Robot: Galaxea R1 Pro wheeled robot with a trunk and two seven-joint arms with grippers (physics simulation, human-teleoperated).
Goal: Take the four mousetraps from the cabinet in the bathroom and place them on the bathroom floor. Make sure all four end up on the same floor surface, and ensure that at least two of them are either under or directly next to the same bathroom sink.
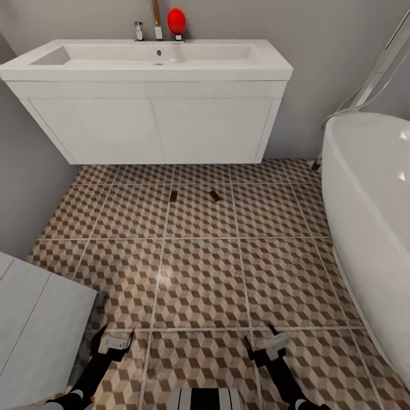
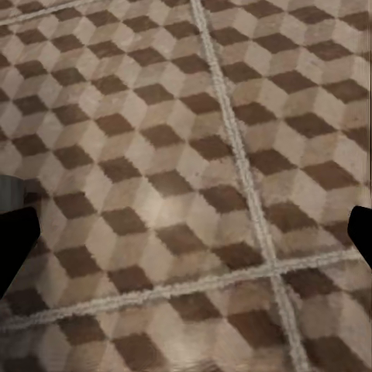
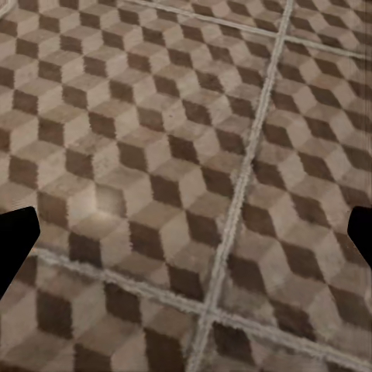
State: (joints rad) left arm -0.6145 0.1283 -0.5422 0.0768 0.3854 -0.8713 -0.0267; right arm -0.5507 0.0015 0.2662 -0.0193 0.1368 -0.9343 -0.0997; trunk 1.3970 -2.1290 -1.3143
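Mousetraps: two on the bathroom floor (image 1: 199, 273), none in either claw.

- Left claw (image 1: 114, 343): lower left of the head view, low over the tiles, fingers apart, empty. Its wrist view has dark fingertips (image 2: 15, 240) at both side edges with bare tile between.
- Right claw (image 1: 272, 346): lower centre-right, fingers apart, empty, over bare tile.
- First mousetrap (image 1: 173, 196): small brown board, centre of the frame, lying flat just in front of the vanity.
- Second mousetrap (image 1: 214, 196): near the first, on the same tile, turned at a slant.
- Bathroom sink (image 1: 154, 57): upper frame, white basin on a white vanity.
- Bathtub (image 1: 370, 188): right edge.
- Grey unit (image 1: 34, 324): lower left corner.

Status, as judged: the sink condition looks met by this pair. Two mousetraps are left to fetch from the cabinet.
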